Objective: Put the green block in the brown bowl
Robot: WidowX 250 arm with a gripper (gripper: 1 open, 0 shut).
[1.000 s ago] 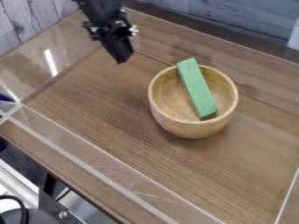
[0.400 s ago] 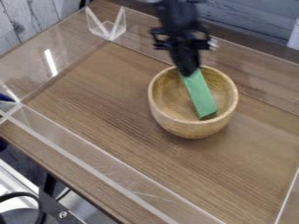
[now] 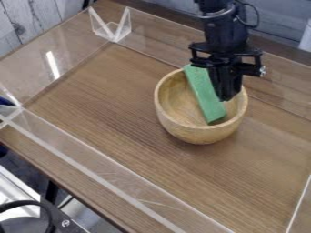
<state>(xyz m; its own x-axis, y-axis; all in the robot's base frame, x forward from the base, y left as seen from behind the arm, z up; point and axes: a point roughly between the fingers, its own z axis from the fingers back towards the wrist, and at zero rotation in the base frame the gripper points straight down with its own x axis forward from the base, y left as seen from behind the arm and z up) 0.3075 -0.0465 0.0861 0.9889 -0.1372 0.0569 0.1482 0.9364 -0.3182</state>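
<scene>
The brown bowl (image 3: 195,135) was seen upright on the wooden tabletop (image 3: 115,136), its opening turned upward. The green block (image 3: 205,95) was contained in the bowl, though not laid flat: it was tilted, with its far end raised at the bowl's back rim and its near end set low inside, toward the bowl's front right. The block's broad face was left exposed along much of its length, and its right edge was partly covered by the gripper.

The black robot arm (image 3: 223,20) was extended from behind the bowl, and the gripper (image 3: 227,94) was held above the right rear part of the bowl, tips down, close beside the block. The fingers were brought together. They were dark and small in the view, so contact between them and the block could perhaps be suspected but could not be confirmed; no grip on it could be made out.

A clear, angular plastic piece (image 3: 111,25) was placed well behind the bowl and to its left. A strip of clear plastic (image 3: 75,153) was stretched along the table's edge, to the left of the bowl and in front of it. Black cabling (image 3: 27,205) was seen farther off at the bowl's front left.
</scene>
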